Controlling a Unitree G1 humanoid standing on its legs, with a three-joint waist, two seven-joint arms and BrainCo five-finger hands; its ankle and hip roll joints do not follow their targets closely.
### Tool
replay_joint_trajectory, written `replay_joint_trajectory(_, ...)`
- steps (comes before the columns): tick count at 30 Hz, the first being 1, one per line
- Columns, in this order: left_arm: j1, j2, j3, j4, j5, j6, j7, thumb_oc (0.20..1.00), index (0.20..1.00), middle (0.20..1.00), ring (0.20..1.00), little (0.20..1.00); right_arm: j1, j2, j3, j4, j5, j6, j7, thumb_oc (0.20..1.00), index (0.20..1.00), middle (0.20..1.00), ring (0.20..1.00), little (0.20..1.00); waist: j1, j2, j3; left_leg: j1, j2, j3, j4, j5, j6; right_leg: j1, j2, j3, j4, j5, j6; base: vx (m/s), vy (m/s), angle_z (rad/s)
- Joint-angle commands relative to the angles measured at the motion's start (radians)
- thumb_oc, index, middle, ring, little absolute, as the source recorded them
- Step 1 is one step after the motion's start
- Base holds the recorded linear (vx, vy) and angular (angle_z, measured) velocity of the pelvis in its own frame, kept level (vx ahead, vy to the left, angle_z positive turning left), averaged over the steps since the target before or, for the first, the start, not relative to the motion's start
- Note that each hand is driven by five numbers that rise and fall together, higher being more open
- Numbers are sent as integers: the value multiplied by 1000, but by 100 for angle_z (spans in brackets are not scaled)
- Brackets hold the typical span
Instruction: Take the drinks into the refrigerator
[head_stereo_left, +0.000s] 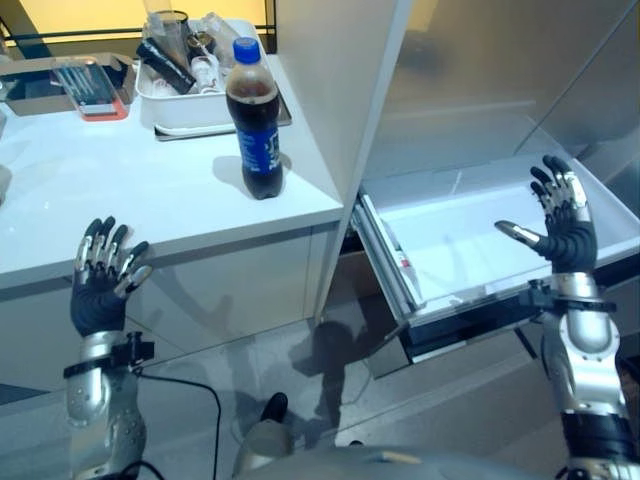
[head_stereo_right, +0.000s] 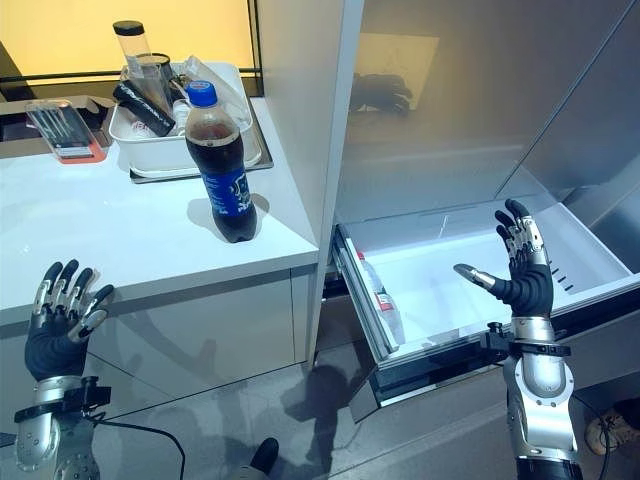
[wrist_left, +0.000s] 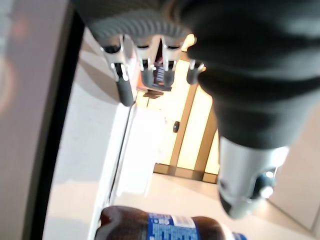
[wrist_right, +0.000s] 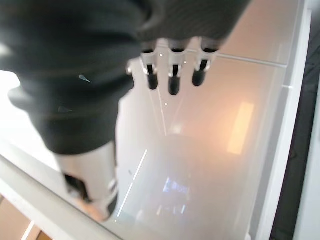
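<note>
Left hand (head_stereo_left: 100, 285) raised in front of the desk's (head_stereo_left: 120, 195) near edge, just above the top surface, fingers straight and spread, nothing in it. Right hand (head_stereo_left: 562, 228) raised over the front rim of the pulled-out drawer (head_stereo_left: 470, 240), palm toward the fridge (head_stereo_right: 450, 110), fingers extended, thumb out to the side, also empty. Left wrist view: fingers (wrist_left: 122, 82) relaxed, bottle (wrist_left: 165, 227) visible past them, not touched. Right wrist view: fingers (wrist_right: 172, 75) straight above the pale drawer floor. Bottle (head_stereo_left: 256, 120): dark cola, blue cap, blue label, upright on the desk near its right end, well apart from both hands, not yet in the fridge. Just behind the bottle, a white bin (head_stereo_left: 180, 105) on a tray, packed with a dark tube, a clear cup and small items; the bottle stands just in front of it. Far left rear of the desk: a clear case with a red base (head_stereo_left: 90, 90). Between bottle and drawer stands the fridge's white side wall (head_stereo_left: 335, 100), edge-on at the desk's right end. Drawer is open, white inside; one small item with a red mark (head_stereo_right: 380, 290) lies along its left wall. Fridge door above the drawer is a grey panel. A shoe (head_stereo_right: 605, 432) shows at the floor, lower right.
</note>
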Motion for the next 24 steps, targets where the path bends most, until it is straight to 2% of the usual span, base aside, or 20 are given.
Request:
replay_joint_trajectory(1,-28,47,14,10,71,-71,31,1000,1000,1000,1000,1000,-6,-30,-40,-43,-10,-25,-5,1000,1000,1000,1000,1000,-7,4,-74,38,26,65,9,-68,37,-58,-20,19,155,-62,29,-68,256,148)
replay_joint_trajectory(3,-52,60,-8,12,138,-70,84,1000,1000,1000,1000,1000,-12,-33,-26,-41,-13,-23,-8,1000,1000,1000,1000,1000,-13,6,-76,44,27,75,8,-71,40,-57,-22,33,152,-60,29,7,27,-19)
replay_joint_trajectory(16,-117,49,-123,-70,208,-61,126,1000,1000,1000,1000,1000,-7,2,47,-23,-11,-7,-10,1000,1000,1000,1000,1000,-54,23,-91,76,26,126,-10,-73,54,-48,-24,89,113,-27,35,-1,21,-17)
replay_joint_trajectory(24,-119,57,-123,-87,217,-58,130,1000,1000,1000,1000,1000,11,8,57,-35,-11,0,1,1000,1000,1000,1000,1000,-66,28,-94,90,29,148,-15,-79,56,-45,-25,113,99,-18,37,9,10,-13)
